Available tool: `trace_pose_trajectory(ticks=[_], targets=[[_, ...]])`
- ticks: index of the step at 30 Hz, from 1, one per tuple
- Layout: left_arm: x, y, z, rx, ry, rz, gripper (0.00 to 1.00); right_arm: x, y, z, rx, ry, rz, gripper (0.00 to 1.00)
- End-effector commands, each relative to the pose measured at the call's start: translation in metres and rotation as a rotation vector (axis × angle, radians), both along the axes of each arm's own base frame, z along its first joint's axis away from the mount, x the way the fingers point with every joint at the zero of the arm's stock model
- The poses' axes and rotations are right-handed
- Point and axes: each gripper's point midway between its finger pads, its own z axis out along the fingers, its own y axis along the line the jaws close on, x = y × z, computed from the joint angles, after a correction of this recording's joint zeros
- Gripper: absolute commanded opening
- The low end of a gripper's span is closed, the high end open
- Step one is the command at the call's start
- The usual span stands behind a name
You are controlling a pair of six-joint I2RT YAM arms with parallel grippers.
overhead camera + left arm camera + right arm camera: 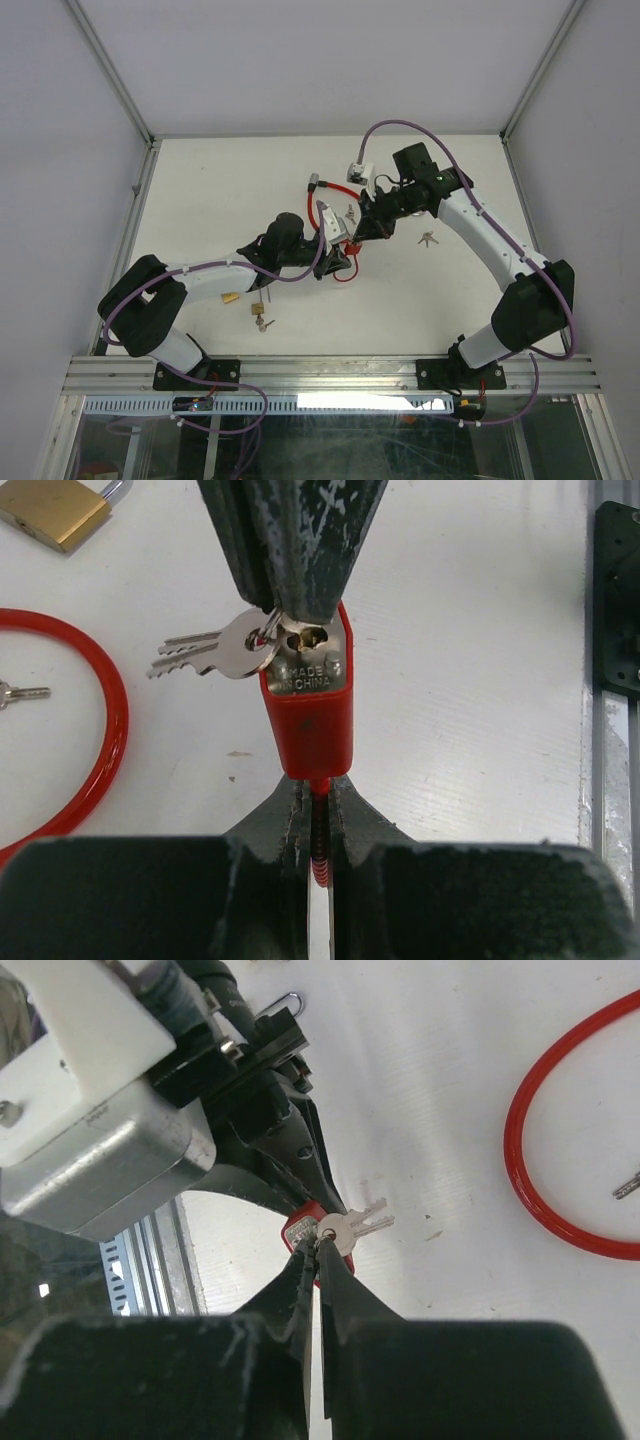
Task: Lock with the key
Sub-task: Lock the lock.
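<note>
Centrally over the white bench (220, 190), both arms meet at the red cable lock (310, 720), and every place below is given from that lock.

The left claw (320, 798) is closed narrow on the lock's lower end, its two dark fingers (290, 825) pressed against the ribbed red cable where it leaves the lock body. The lock stands upright in the left wrist view, with its silver face and keyhole turned up toward the other arm.

The right claw (320, 1247) comes down onto the top of the lock, jaws pinched together on the round head of the key (243, 645), right at the keyhole. Whether the blade sits inside the keyhole I cannot tell. The spare keys (185, 655) on the same ring fan out just left of the lock's top in the left wrist view, held well above the bench.

The red cable loop (108, 730) curves across the bench to the left of the lock in that same view, apart from the lock body. A small loose key (22, 693) lies inside the loop, further left again. A brass padlock (55, 512) sits up and left of the lock, well apart from it.

In the top view, a pair of keys (428, 238) lies to the right of the lock, beyond the right arm's wrist.
</note>
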Motion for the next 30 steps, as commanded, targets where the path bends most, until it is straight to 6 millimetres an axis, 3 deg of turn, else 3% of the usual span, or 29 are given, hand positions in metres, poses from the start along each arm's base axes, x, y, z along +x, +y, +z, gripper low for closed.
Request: trace_pose_trajectory(ticks=[1, 13, 25, 30], targets=[[-0.005, -0.015, 0.040, -0.093, -0.079, -0.116, 0.00, -0.009, 0.004, 0.022, 0.054, -0.118, 0.153, 0.00], [-0.039, -0.015, 0.040, -0.137, 0.081, -0.377, 0.00, -0.059, -0.013, 0.014, 0.164, -0.403, 0.693, 0.00], [-0.037, -0.019, 0.029, -0.093, 0.147, -0.417, 0.00, -0.059, -0.019, 0.013, 0.156, -0.654, 0.926, 0.00], [-0.023, -0.016, 0.020, -0.035, 0.112, -0.332, 0.00, -0.063, -0.024, 0.024, 0.139, -0.697, 0.913, 0.18]])
